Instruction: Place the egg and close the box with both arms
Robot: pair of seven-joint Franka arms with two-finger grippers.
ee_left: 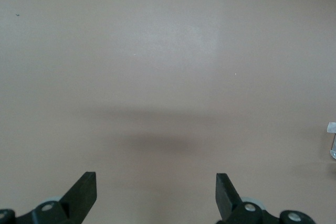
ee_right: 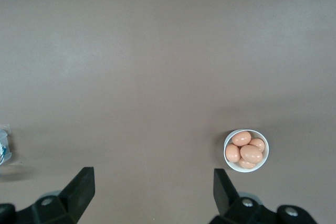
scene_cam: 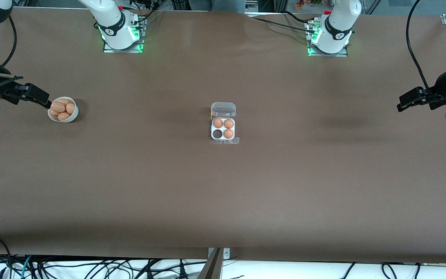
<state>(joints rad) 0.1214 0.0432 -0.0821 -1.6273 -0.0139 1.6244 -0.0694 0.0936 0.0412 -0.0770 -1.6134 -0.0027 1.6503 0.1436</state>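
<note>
the egg carton (scene_cam: 223, 128) sits in the middle of the brown tabletop (scene_cam: 223, 193), its clear hinged lid (scene_cam: 223, 109) thrown open and lying flat on the side nearer the robots' bases. three of its four cells hold orange-brown eggs (scene_cam: 228, 133); the fourth cell (scene_cam: 217, 134), on the side nearer the front camera and toward the right arm's end, is dark and unfilled. a round white bowl (scene_cam: 70, 115) stands well apart from the carton toward the right arm's end of the tabletop, heaped with more orange-brown eggs (scene_cam: 58, 107).

the right gripper (scene_cam: 44, 100) hangs high in the air, off to the carton's side of the bowl; in the right wrist view its fingers (ee_right: 80, 188) stand wide apart with nothing between them, and the bowl (ee_right: 265, 159) shows below. the left gripper (scene_cam: 404, 103) hangs over bare tabletop at the left arm's end, well apart from the carton; in the left wrist view its fingers (ee_left: 83, 188) are likewise spread wide and hold nothing.
</note>
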